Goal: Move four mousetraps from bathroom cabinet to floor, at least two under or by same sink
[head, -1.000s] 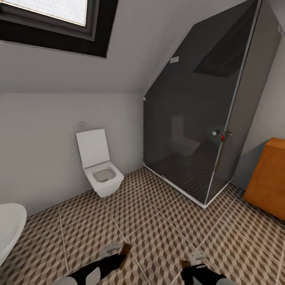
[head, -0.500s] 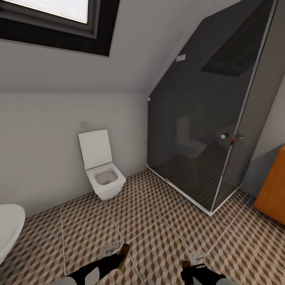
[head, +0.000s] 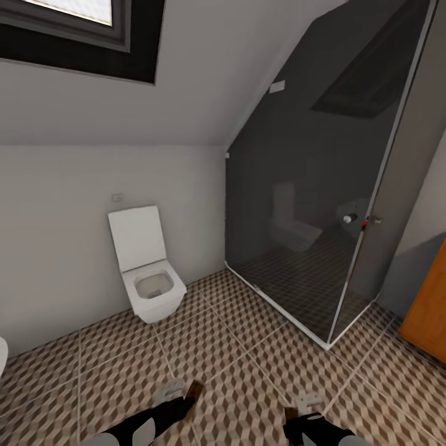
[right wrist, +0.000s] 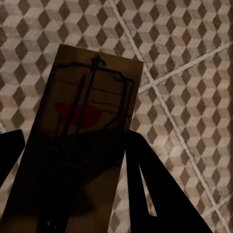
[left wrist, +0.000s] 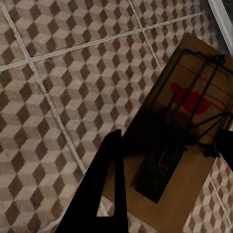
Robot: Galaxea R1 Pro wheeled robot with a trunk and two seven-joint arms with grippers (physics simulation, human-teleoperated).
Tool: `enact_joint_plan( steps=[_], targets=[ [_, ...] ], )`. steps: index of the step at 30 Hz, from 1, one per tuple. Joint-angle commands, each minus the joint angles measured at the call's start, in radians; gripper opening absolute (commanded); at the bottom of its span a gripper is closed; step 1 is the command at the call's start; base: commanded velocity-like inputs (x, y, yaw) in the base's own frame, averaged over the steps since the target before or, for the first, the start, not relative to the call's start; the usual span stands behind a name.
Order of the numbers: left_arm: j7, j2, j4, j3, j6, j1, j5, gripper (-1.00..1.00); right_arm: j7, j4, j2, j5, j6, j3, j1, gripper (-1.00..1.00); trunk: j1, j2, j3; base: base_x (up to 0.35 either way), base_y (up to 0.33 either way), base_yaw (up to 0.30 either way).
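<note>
Both arms black w/ white panels, each ending in a pale grey claw (left claw (head: 175, 393), right claw (head: 308, 402)); fingers (left wrist: 104, 194) flat, black, triangular.

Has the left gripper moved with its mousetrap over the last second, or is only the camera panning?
It moved along with the camera: the left gripper and its mousetrap sit where they sat in the head view, while the toilet slid left, so the camera turned.

Cabinet (head: 428, 303): cut by the head view's right edge, only an orange-brown sliver visible. Window (head: 74, 31): cropped at the top edge. Left gripper (head: 176, 396) and right gripper (head: 303, 409): arms cut by the bottom edge, each held mousetrap (head: 194, 391) a small edge-on strip, detail unreadable. Mousetrap in right wrist view (right wrist: 77, 141): near end cropped, wire parts in shadow.
</note>
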Motion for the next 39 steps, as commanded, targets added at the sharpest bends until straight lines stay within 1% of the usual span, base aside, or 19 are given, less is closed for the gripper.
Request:
enact_joint_plan(
  steps=[1,28,32,39],
  targets=[
    [-0.003,0.0,0.002,-0.008,-0.002,-0.001,0.011,-1.0,-0.003,0.001,0.0,0.008,0.002,-0.008,-0.001,-1.0,0.0,0.0,-0.001,0.243,-0.177,0.0],
    [-0.003,0.002,0.003,-0.008,-0.002,-0.001,0.012,-1.0,-0.007,0.001,0.0,0.012,0.003,-0.009,-0.001,-1.0,0.0,0.0,-0.001,0.244,-0.177,0.001],
    [-0.003,0.002,0.003,-0.008,-0.002,-0.001,0.012,-1.0,-0.008,0.0,0.0,0.012,0.004,-0.009,-0.001,-1.0,0.0,0.0,-0.001,0.244,-0.177,0.148],
    [-0.003,0.002,0.003,-0.008,-0.002,-0.001,0.012,-1.0,-0.008,0.0,0.0,0.012,0.004,-0.01,-0.001,-1.0,0.0,0.0,-0.001,0.244,-0.177,0.249]
  ],
)
